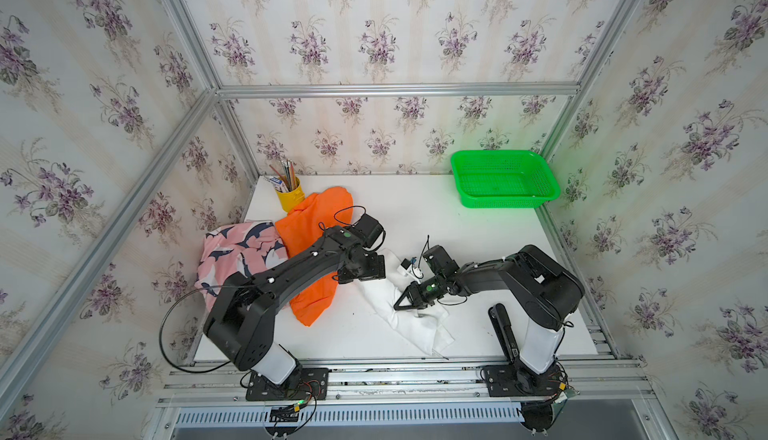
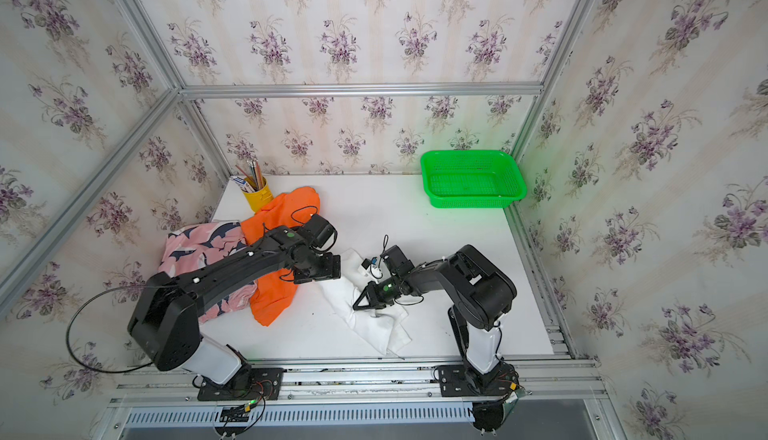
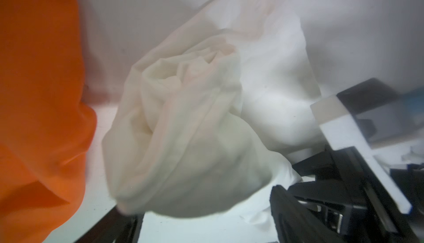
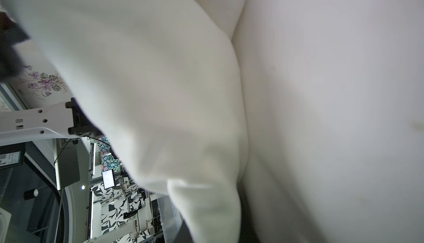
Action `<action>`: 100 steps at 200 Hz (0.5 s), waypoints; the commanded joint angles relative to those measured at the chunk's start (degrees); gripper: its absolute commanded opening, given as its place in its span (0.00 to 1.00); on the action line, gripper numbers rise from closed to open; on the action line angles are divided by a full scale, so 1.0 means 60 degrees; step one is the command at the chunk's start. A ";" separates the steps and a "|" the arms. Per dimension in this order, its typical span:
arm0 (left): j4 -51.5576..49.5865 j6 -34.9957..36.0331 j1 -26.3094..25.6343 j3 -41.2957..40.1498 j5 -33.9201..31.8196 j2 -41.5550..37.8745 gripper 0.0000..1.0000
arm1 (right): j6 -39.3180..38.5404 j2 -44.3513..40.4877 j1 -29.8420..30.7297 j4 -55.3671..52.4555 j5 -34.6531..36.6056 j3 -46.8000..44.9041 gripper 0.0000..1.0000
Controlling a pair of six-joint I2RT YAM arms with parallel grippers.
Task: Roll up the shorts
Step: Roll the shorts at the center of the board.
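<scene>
The white shorts lie mid-tabletop, their far end loosely rolled just beside the orange shorts. Only the right gripper pins that roll, so a tug on the cloth could unwind it. The left gripper hovers over it, fingers spread wide and empty. The right gripper appears pinched shut on a white fold.

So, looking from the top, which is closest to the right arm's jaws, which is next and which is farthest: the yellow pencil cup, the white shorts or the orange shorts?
1. white shorts: touching, right underneath.
2. orange shorts: off to the left.
3. yellow pencil cup: back-left corner, past the orange shorts.
</scene>
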 commanded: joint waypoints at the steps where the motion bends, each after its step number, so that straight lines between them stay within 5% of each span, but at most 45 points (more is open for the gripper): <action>1: 0.0360 -0.0090 -0.0082 0.0084 0.0062 0.0804 0.78 | -0.0114 -0.0402 -0.0066 -0.1246 0.1171 -0.0223 0.13; 36: 0.0647 0.0342 -0.0085 0.0267 0.0053 0.2028 0.52 | -0.0923 -0.3011 0.0125 -0.3548 0.4601 0.0066 0.45; 70: 0.0801 0.0499 -0.0084 0.0226 0.0162 0.2107 0.53 | -0.2005 -0.5217 0.1653 -0.5807 0.8402 0.1020 0.65; 100: 0.0835 0.0544 -0.0083 0.0216 0.0205 0.2152 0.55 | -0.2518 -0.4726 0.3637 -0.6620 1.0400 0.1967 0.76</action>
